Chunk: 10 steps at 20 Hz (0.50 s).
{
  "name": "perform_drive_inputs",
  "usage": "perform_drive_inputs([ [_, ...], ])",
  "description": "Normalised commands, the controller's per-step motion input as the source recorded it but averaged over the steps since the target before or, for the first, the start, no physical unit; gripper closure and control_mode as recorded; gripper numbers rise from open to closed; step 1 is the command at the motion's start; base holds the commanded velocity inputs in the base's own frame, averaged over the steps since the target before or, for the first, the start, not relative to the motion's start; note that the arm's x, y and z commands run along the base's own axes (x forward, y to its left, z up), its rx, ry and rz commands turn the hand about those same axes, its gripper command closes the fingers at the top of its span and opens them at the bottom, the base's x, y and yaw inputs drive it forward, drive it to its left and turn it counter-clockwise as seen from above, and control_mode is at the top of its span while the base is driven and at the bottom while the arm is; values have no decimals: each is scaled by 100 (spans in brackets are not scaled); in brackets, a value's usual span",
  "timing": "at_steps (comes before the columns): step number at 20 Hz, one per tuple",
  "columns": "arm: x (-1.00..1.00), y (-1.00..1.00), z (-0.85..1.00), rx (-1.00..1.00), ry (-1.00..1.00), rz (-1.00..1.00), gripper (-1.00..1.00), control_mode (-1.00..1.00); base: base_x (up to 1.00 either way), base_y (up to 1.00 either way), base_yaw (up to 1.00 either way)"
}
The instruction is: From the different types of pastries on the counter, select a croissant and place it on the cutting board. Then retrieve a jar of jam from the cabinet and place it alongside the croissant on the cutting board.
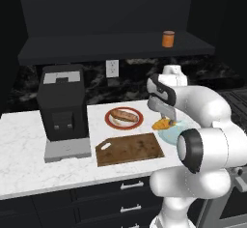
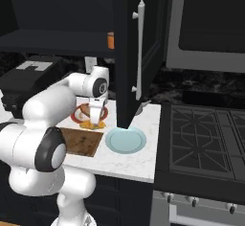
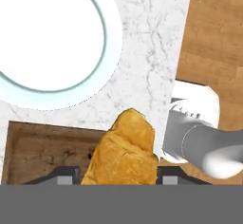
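- the gripper (image 3: 118,180) was clamped on the croissant (image 3: 124,154), held in the air just past the cutting board (image 1: 129,148) edge, beside the pale plate (image 2: 125,140).
- croissant not yet set down; the jar of jam (image 1: 168,38) stood on the cabinet (image 1: 116,47) shelf above the board.
- the hand view showed the grip close; the left base view showed the jar.

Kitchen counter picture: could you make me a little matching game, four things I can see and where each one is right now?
Things:
1. croissant
2. jar of jam
3. long bun
4. pale blue plate

Places:
A. on the red-rimmed plate
B. bare, on the counter beside the cutting board
C. on the dark cabinet shelf
D. held in the gripper

Pairs: 1-D, 2-C, 3-A, 4-B
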Motion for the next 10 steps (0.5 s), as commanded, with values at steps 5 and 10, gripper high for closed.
perform_drive_inputs([
  [5,-42,32,-1,0,-4,6,100,-100,0,0,0],
  [10,-7,32,-19,-4,-5,7,100,-100,0,0,0],
])
